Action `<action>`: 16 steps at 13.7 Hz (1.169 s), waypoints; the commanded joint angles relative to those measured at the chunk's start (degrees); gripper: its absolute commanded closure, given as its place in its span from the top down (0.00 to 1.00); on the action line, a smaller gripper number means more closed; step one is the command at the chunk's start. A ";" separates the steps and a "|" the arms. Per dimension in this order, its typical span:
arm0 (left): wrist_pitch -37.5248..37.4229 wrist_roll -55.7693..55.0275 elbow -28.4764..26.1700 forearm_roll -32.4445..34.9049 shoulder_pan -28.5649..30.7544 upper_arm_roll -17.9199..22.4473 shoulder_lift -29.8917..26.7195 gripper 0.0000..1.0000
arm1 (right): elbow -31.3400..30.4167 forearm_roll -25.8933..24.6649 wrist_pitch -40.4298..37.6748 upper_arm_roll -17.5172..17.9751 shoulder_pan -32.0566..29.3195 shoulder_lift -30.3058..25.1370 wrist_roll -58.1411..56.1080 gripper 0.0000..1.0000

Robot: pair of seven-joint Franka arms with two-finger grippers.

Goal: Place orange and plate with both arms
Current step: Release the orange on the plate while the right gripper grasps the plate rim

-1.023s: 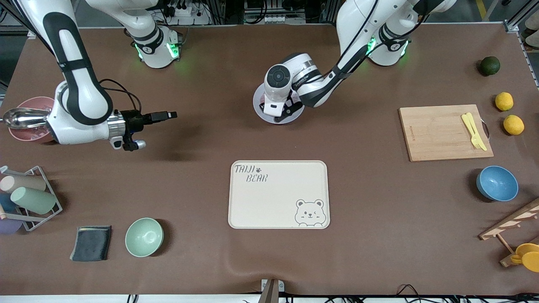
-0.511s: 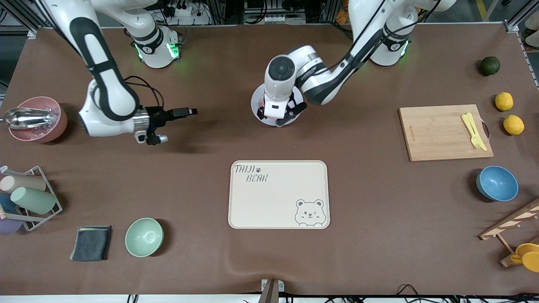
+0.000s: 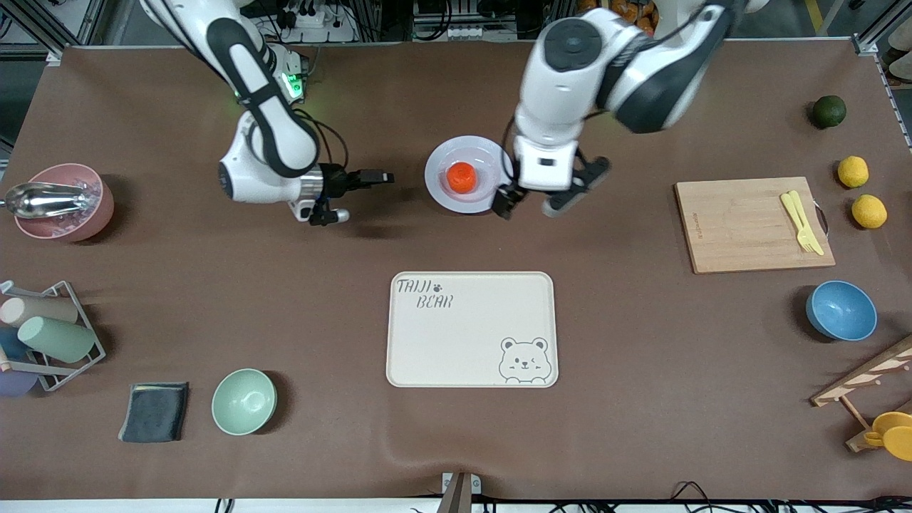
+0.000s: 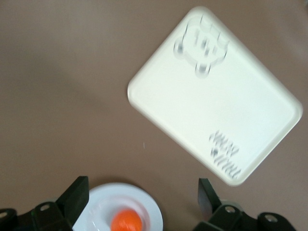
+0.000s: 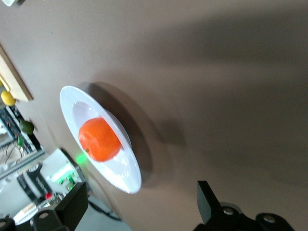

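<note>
Orange (image 3: 462,177) on plate (image 3: 443,153), between spread-open empty left gripper (image 3: 543,205) and spread-open empty right gripper (image 3: 360,194).

We are in a robotics lab: two arms are bolted along the back edge of a brown-matted counter (image 3: 641,399), aluminium framing and cables crowd above it, and kitchen props surround the tray (image 3: 472,329).

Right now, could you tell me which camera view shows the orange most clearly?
The right wrist view: the orange appears large and sharp, sitting in the plate. The front view shows it whole but small. The left wrist view shows it blurred and cut by the picture's edge.
</note>
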 commanded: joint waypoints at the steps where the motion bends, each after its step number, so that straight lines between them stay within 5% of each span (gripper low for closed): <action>1: -6.95 11.35 6.61 0.43 7.02 -0.54 1.25 1.00 | 0.08 10.20 4.42 -0.70 6.83 3.00 -2.25 1.00; 5: -14.52 29.72 11.63 0.16 15.11 -0.72 -0.15 1.00 | 0.70 26.12 4.61 -0.70 12.20 7.49 -12.10 1.00; 8: -18.30 42.64 13.84 -0.80 19.52 -0.20 -2.42 1.00 | 1.31 31.94 4.87 -0.70 15.73 8.20 -12.73 1.00; 14: -24.18 66.73 13.84 -6.26 11.28 20.87 -9.64 1.00 | 2.36 36.60 7.60 -0.70 19.94 8.29 -13.07 1.00; 15: -25.59 67.72 13.75 -6.17 10.05 23.25 -10.60 1.00 | 2.46 36.87 8.38 -0.70 20.39 8.37 -13.86 0.78; 16: -26.56 68.16 13.84 -6.17 9.51 24.49 -10.70 1.00 | 2.54 37.05 8.74 -0.70 20.48 8.38 -15.17 0.19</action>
